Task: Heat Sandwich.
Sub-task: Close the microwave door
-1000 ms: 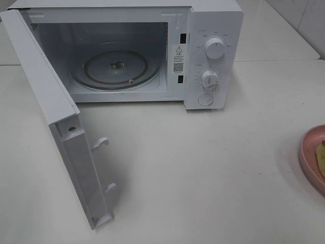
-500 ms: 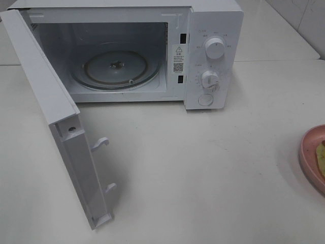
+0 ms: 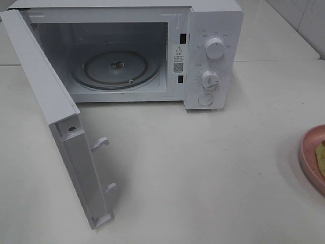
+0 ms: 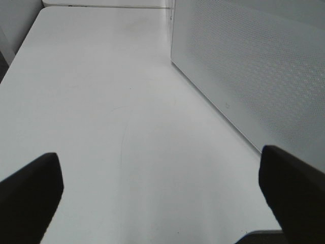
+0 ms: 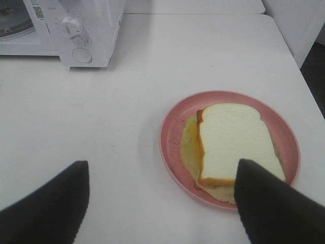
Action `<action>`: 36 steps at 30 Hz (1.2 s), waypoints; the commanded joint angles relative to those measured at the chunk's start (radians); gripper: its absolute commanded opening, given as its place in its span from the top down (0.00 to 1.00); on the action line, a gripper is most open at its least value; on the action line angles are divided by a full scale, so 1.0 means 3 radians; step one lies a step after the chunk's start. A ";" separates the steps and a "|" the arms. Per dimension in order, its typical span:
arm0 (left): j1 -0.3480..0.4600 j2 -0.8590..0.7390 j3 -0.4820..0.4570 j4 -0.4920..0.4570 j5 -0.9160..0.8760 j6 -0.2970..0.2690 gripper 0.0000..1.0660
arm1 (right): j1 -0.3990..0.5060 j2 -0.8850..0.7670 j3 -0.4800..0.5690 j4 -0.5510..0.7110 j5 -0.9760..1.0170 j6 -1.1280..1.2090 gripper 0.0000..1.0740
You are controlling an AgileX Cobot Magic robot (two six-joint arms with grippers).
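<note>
From my left wrist camera I see the left gripper (image 4: 162,190) with its two dark fingers (image 4: 28,195) spread wide apart and nothing between them. It hangs over the bare white table (image 4: 101,112), which carries only a faint curved scratch. Just beside the gripper stands a white panel with a fine dotted perforated pattern, the microwave door (image 4: 254,66), upright with its lower edge close to the tabletop. I can't tell whether that edge touches the table.

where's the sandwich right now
The white sliced-bread sandwich lies on the round pink plate, at the table's right edge in the high view, right of the white microwave.
</note>
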 commanded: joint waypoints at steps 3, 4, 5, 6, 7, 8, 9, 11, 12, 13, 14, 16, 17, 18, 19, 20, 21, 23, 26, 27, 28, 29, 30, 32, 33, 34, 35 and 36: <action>0.0010 -0.0027 0.0007 0.0000 -0.0030 -0.0013 0.06 | -0.0017 -0.0090 0.0003 0.0010 -0.0043 -0.0070 0.29; 0.0010 -0.0027 0.0007 0.0000 -0.0030 -0.0013 0.06 | -0.0017 -0.0090 0.0003 0.0010 -0.0043 -0.0070 0.29; 0.0010 -0.0027 0.0007 0.0000 -0.0030 -0.0013 0.06 | -0.0017 -0.0090 0.0003 0.0010 -0.0043 -0.0070 0.29; 0.0010 -0.0027 0.0007 0.0000 -0.0030 -0.0013 0.06 | -0.0017 -0.0090 0.0003 0.0010 -0.0043 -0.0070 0.29; 0.0010 -0.0027 0.0007 0.0000 -0.0030 -0.0013 0.06 | -0.0017 -0.0090 0.0003 0.0010 -0.0043 -0.0070 0.29; 0.0010 -0.0027 0.0007 0.0000 -0.0030 -0.0013 0.06 | -0.0017 -0.0090 0.0003 0.0010 -0.0043 -0.0070 0.29; 0.0010 -0.0027 0.0007 0.0000 -0.0030 -0.0013 0.06 | -0.0017 -0.0090 0.0003 0.0010 -0.0043 -0.0070 0.29; 0.0010 -0.0027 0.0007 0.0000 -0.0030 -0.0013 0.06 | -0.0017 -0.0090 0.0003 0.0010 -0.0043 -0.0070 0.29; 0.0010 -0.0027 0.0007 0.0000 -0.0030 -0.0013 0.06 | -0.0017 -0.0090 0.0003 0.0010 -0.0043 -0.0070 0.29; 0.0010 -0.0027 0.0007 0.0000 -0.0030 -0.0013 0.06 | -0.0017 -0.0090 0.0003 0.0010 -0.0043 -0.0070 0.29; 0.0010 -0.0027 0.0007 0.0000 -0.0030 -0.0013 0.06 | -0.0017 -0.0090 0.0003 0.0010 -0.0043 -0.0070 0.29; 0.0010 -0.0027 0.0007 0.0000 -0.0030 -0.0013 0.06 | -0.0017 -0.0090 0.0003 0.0010 -0.0043 -0.0070 0.29; 0.0010 -0.0027 0.0007 0.0000 -0.0030 -0.0013 0.06 | -0.0017 -0.0090 0.0003 0.0010 -0.0043 -0.0070 0.29; 0.0010 -0.0027 0.0007 0.0000 -0.0030 -0.0013 0.06 | -0.0017 -0.0090 0.0003 0.0010 -0.0043 -0.0070 0.29; 0.0010 -0.0027 0.0007 0.0000 -0.0030 -0.0013 0.06 | -0.0017 -0.0090 0.0003 0.0010 -0.0043 -0.0070 0.29; 0.0010 -0.0027 0.0007 0.0000 -0.0030 -0.0013 0.06 | -0.0017 -0.0090 0.0003 0.0010 -0.0043 -0.0070 0.29; 0.0010 -0.0027 0.0007 0.0000 -0.0030 -0.0013 0.06 | -0.0017 -0.0090 0.0003 0.0010 -0.0043 -0.0070 0.29; 0.0010 -0.0027 0.0007 0.0000 -0.0030 -0.0013 0.06 | -0.0017 -0.0090 0.0003 0.0010 -0.0043 -0.0070 0.29; 0.0010 -0.0027 0.0007 0.0000 -0.0030 -0.0013 0.06 | -0.0017 -0.0090 0.0003 0.0010 -0.0043 -0.0070 0.29; 0.0010 -0.0027 0.0007 0.0000 -0.0030 -0.0013 0.06 | -0.0017 -0.0090 0.0003 0.0010 -0.0043 -0.0070 0.29; 0.0010 -0.0027 0.0007 0.0000 -0.0030 -0.0013 0.06 | -0.0017 -0.0090 0.0003 0.0010 -0.0043 -0.0070 0.29; 0.0010 -0.0027 0.0007 0.0000 -0.0030 -0.0013 0.06 | -0.0017 -0.0090 0.0003 0.0010 -0.0043 -0.0070 0.29; 0.0010 -0.0027 0.0007 0.0000 -0.0030 -0.0013 0.06 | -0.0017 -0.0090 0.0003 0.0010 -0.0043 -0.0070 0.29; 0.0010 -0.0027 0.0007 0.0000 -0.0030 -0.0013 0.06 | -0.0017 -0.0090 0.0003 0.0010 -0.0043 -0.0070 0.29; 0.0010 -0.0027 0.0007 -0.0003 -0.0030 -0.0013 0.06 | -0.0017 -0.0090 0.0003 0.0010 -0.0043 -0.0070 0.29; 0.0010 -0.0027 0.0007 0.0000 -0.0030 -0.0017 0.06 | -0.0017 -0.0090 0.0003 0.0010 -0.0043 -0.0070 0.29; 0.0010 -0.0027 0.0007 0.0000 -0.0030 -0.0017 0.06 | -0.0017 -0.0090 0.0003 0.0010 -0.0043 -0.0070 0.29; 0.0010 -0.0027 0.0007 0.0010 -0.0030 -0.0020 0.06 | -0.0017 -0.0090 0.0003 0.0010 -0.0043 -0.0070 0.30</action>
